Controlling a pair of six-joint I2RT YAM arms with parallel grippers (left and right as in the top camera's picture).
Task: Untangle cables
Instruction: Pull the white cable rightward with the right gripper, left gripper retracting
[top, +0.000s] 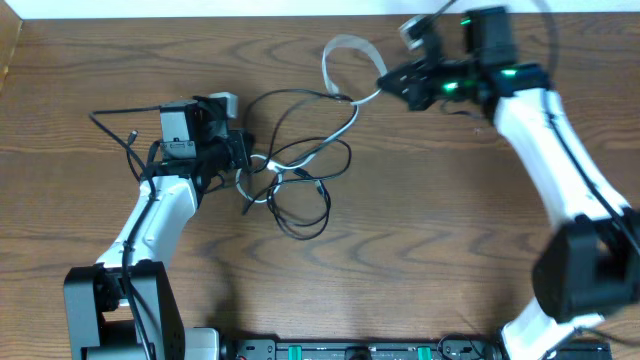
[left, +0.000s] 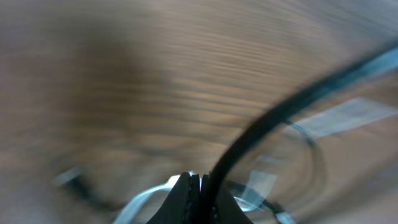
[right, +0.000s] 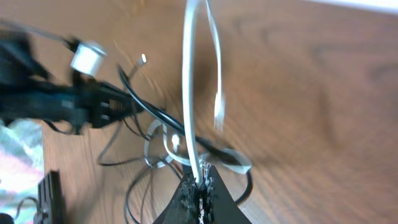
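White, thin, round cable (right: 188, 81) rises in a tall loop out of the right gripper (right: 199, 186), whose jaws are closed tight on it. Judging by the lift, this pulls the strand up and away from the knot. The left gripper (top: 243, 152) sits low at the opposite side of the tangle, jaws closed to a slit. A thin, round black cord (left: 292, 102) comes out right at their tips, apparently pinched there as an anchor, though that view is blurred. The tangle of cables (top: 290, 175) lies between the two grippers, nearer the left one, its black and grey loops crossing flat on the brown wood-grain table (top: 450, 220). A pale strip borders the far edge, and a dark bar of electronics (top: 350, 350) lines the near one.
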